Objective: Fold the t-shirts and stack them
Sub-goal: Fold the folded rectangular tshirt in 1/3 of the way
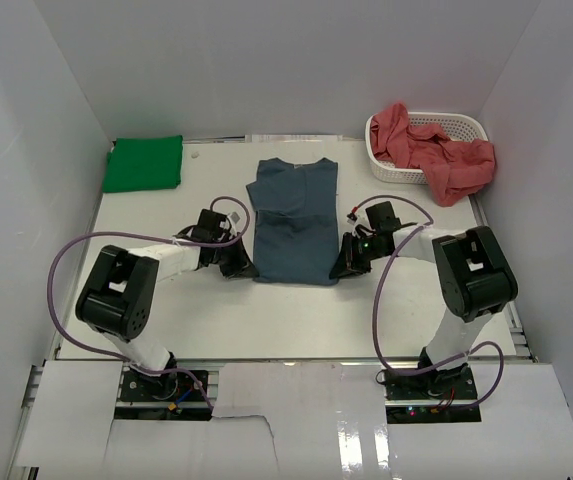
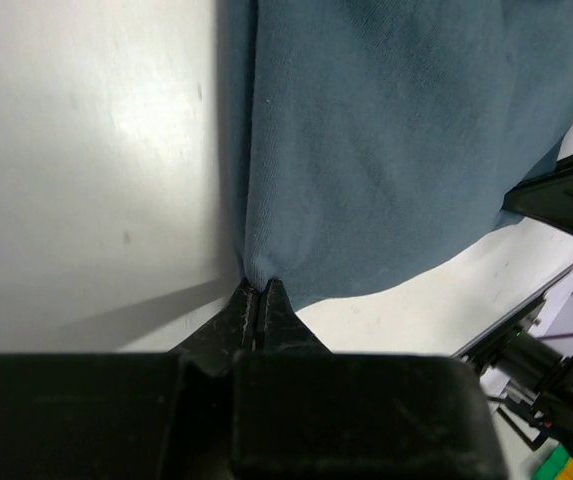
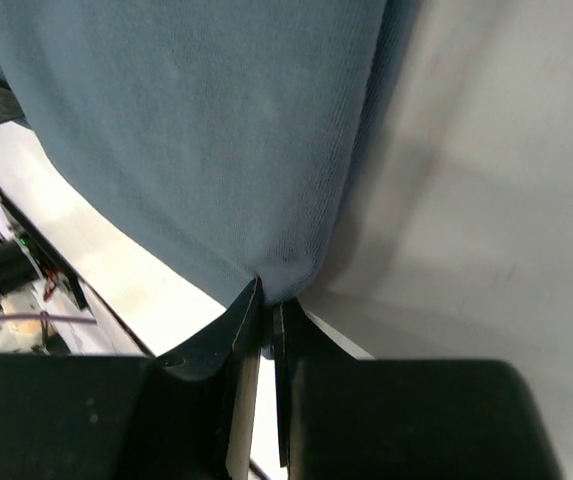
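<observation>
The slate blue t-shirt (image 1: 293, 220) lies in a long folded strip in the middle of the table, collar toward the far side. My left gripper (image 1: 243, 266) is shut on its near left corner (image 2: 266, 265). My right gripper (image 1: 344, 265) is shut on its near right corner (image 3: 291, 270). Both corners are pinched between the black fingertips just above the table. A folded bright green t-shirt (image 1: 144, 163) lies at the far left. Salmon red t-shirts (image 1: 436, 152) spill out of the basket at the far right.
The white perforated basket (image 1: 421, 130) stands at the far right corner. White walls close in the table on the left, right and far side. Purple cables loop from both arms over the near table.
</observation>
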You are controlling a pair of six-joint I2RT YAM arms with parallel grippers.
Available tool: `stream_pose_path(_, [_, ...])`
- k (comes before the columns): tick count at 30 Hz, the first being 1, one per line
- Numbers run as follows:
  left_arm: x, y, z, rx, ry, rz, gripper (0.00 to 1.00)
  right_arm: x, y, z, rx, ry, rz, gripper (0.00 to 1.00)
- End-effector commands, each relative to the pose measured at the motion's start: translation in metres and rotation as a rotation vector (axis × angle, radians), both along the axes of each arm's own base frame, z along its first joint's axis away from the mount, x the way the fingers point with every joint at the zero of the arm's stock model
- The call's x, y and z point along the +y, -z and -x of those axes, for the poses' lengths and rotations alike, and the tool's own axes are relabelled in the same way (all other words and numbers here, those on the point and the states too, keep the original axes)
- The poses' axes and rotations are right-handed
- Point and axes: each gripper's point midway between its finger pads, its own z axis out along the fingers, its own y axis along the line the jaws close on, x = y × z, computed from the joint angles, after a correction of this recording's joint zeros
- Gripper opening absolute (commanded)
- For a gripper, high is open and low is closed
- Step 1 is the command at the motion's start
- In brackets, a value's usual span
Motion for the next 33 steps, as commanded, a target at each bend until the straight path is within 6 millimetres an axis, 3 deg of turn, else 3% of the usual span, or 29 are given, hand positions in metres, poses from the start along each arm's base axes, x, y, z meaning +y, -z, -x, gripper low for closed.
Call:
stream_pose_path(1, [-0.001,-0.012,0.032,0.012,0.044,-0.015,0.00,-0.008,0.003,0.030,0.023,-0.035,0.061,0.13])
stream_pose_path(6, [-0.006,-0.010,0.081,0.053,0.074,-0.029,0.00,-0.011,-0.002,0.068,0.039,-0.061,0.084,0.13])
stream_pose_path(12, [-0.006,-0.021,0.119,0.061,0.074,-0.012,0.00,-0.018,-0.006,0.113,0.050,-0.088,0.125,0.14])
stream_pose_path(16, [0.004,-0.020,0.127,0.066,0.058,-0.048,0.00,-0.019,-0.006,0.125,0.052,-0.096,0.125,0.16])
stream_pose_path(23, [0.003,-0.015,0.127,0.094,0.059,-0.060,0.00,-0.011,-0.006,0.127,0.058,-0.112,0.118,0.18])
stream_pose_path(25, [0.001,-0.013,0.127,0.103,0.065,-0.057,0.00,-0.009,-0.006,0.124,0.054,-0.113,0.123,0.37])
stream_pose_path(26, [0.000,-0.013,0.128,0.109,0.068,-0.055,0.04,-0.009,-0.007,0.123,0.049,-0.113,0.125,0.47])
stream_pose_path(27, [-0.001,-0.013,0.129,0.119,0.076,-0.052,0.20,-0.010,-0.007,0.122,0.047,-0.115,0.135,0.57])
stream_pose_path(28, [0.000,-0.010,0.130,0.131,0.073,-0.061,0.34,-0.011,-0.008,0.121,0.043,-0.113,0.140,0.58])
stream_pose_path(30, [0.005,-0.010,0.126,0.119,0.047,-0.087,0.49,-0.013,-0.010,0.117,0.027,-0.107,0.166,0.60])
stream_pose_path(33, [0.012,-0.016,0.121,0.098,0.007,-0.126,0.51,-0.018,-0.015,0.110,0.001,-0.101,0.207,0.60])
